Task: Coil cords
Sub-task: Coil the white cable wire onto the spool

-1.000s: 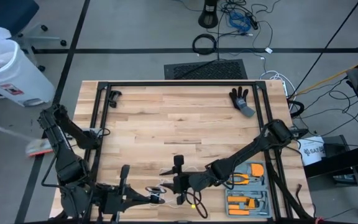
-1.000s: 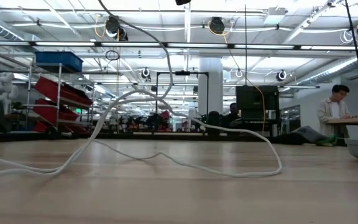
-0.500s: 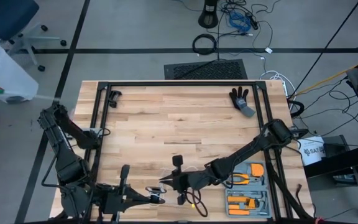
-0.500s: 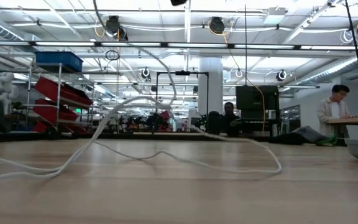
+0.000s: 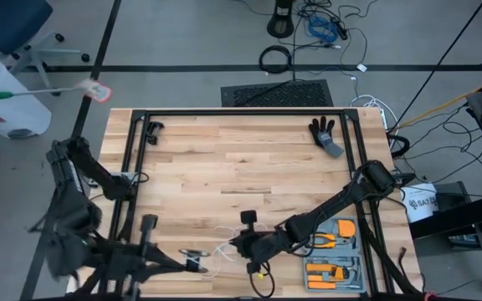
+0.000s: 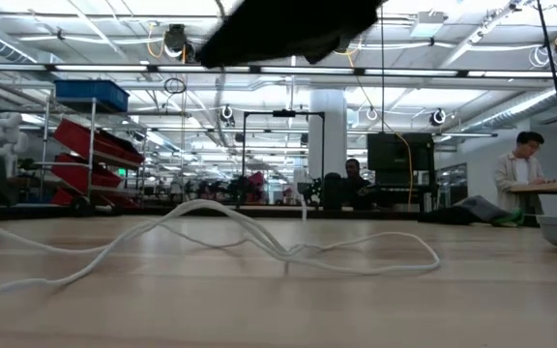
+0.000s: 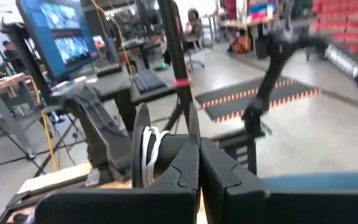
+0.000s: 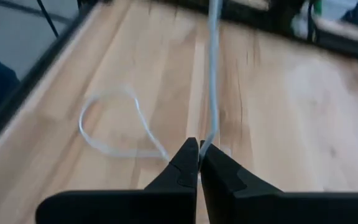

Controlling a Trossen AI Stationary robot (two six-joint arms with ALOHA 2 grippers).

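The thin white cord [image 5: 222, 251] lies in loose loops on the wooden table near its near edge, and shows in the low view as cord [image 6: 288, 253]. Some of its turns are wound on a small black reel [image 7: 146, 149]. My left gripper [image 5: 196, 266] is at the near left, level, shut on that reel. My right gripper [image 5: 235, 244] slants down toward the table's left beside it, shut on the cord [image 8: 211, 74]. A cord loop [image 8: 107, 127] rests flat on the wood beyond its fingers. My left gripper pinches the reel between its two fingers by one thin black disc [image 7: 192, 127], at that disc's rim. The reel stands edge-on past the fingertips, clear of the table, with white turns [image 7: 151, 146] showing between its discs. My right gripper pinches a single strand of the cord [image 8: 202, 147] at the free ends of its fingers, slanting down from the table's right. From the pinch one stretch runs straight away over the wood, and the other falls slack into the loop on the table.
A black glove [image 5: 325, 134] lies at the far right. A tray of orange-handled tools [image 5: 333, 251] sits at the near right under my right arm. A black frame [image 5: 224, 112] rings the table. People stand in the room beyond [image 6: 522, 169].
My left gripper has gone up and toward the table's left edge with the reel. My right gripper has tipped down toward the table. The cord stretch that rose high above the table has come down and now lies in low loops.
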